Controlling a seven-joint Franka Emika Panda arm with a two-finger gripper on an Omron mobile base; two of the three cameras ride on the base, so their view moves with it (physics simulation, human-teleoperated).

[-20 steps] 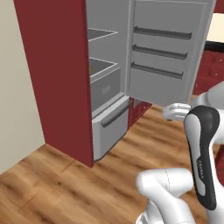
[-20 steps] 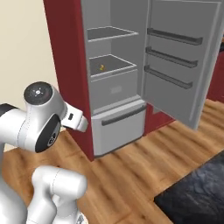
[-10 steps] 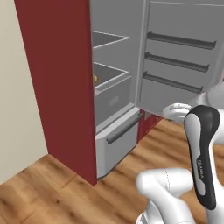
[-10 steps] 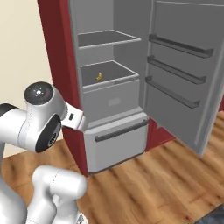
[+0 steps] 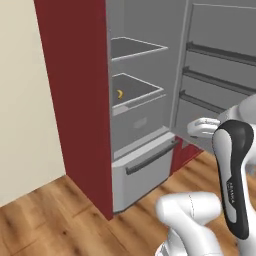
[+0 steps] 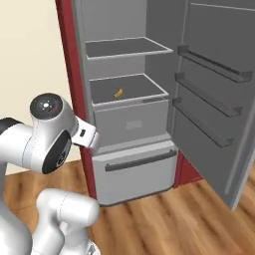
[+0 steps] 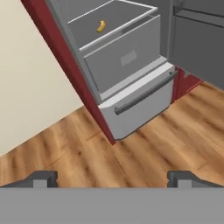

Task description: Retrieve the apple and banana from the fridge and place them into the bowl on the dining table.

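The fridge (image 6: pixel 134 114) was seen standing open, framed on its left by a dark red panel (image 5: pixel 75 100), with its door (image 6: pixel 219 94) swung out to the right and three dark rails visible on the door's inner face. Two grey shelves were shown inside, and the banana (image 6: pixel 118 92) was found lying alone on the lower shelf (image 6: pixel 127 88), towards the middle of it, small and yellow-orange. Below that shelf a closed grey compartment was seen, and beneath it a drawer (image 6: pixel 137 172) with a dark bar handle, pushed shut. A wooden floor (image 7: pixel 131 153) was laid in front of the fridge, and a cream wall (image 5: pixel 25 100) was seen to the left of the red panel. In the hand view the hand (image 7: pixel 112 177) was held wide apart, its fingertips (image 7: pixel 43 177) far from each other, with nothing between them, well short of the fridge and aimed at the floor before the drawer.
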